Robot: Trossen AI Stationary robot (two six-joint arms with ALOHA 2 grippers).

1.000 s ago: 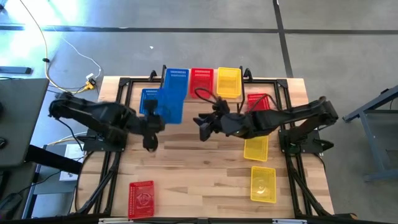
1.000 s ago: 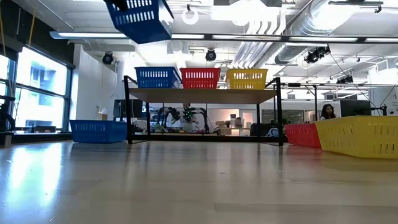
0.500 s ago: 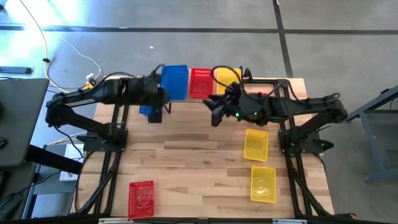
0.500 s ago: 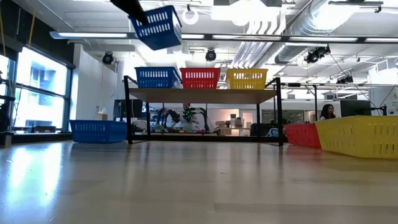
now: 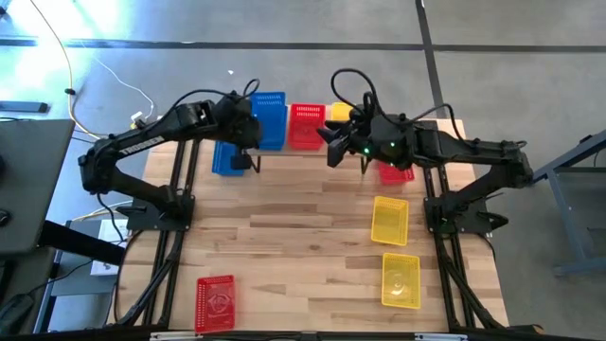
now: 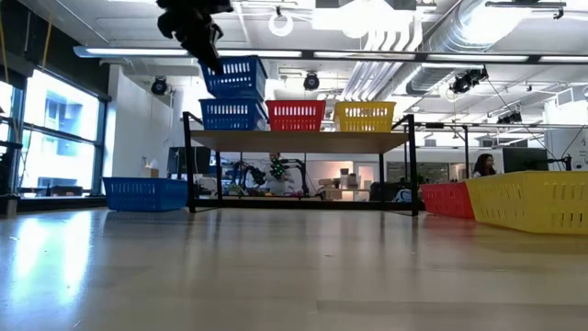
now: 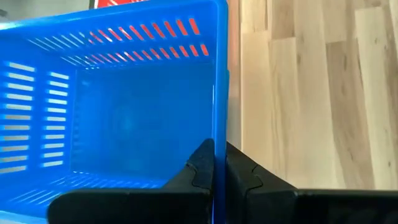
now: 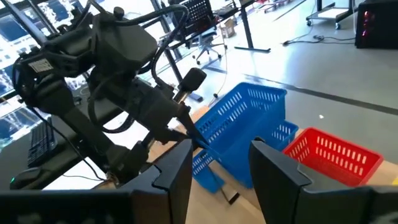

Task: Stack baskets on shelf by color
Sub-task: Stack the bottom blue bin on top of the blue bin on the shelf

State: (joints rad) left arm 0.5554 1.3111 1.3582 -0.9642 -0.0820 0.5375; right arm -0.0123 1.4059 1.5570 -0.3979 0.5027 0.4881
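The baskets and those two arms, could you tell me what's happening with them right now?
The left gripper is shut on the wall of a blue basket, holding it just above the blue basket on the shelf, where a red basket and a yellow one also sit. The right gripper is open and empty over the shelf. More baskets lie on the table.

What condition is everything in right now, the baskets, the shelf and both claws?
Left claw: shut on the blue basket's wall.
Blue basket: held just above the blue one on the shelf.
Shelf: carries blue, red and yellow baskets side by side.
Right claw: open, empty, above the shelf.
Yellow baskets: two on the table, unstacked.
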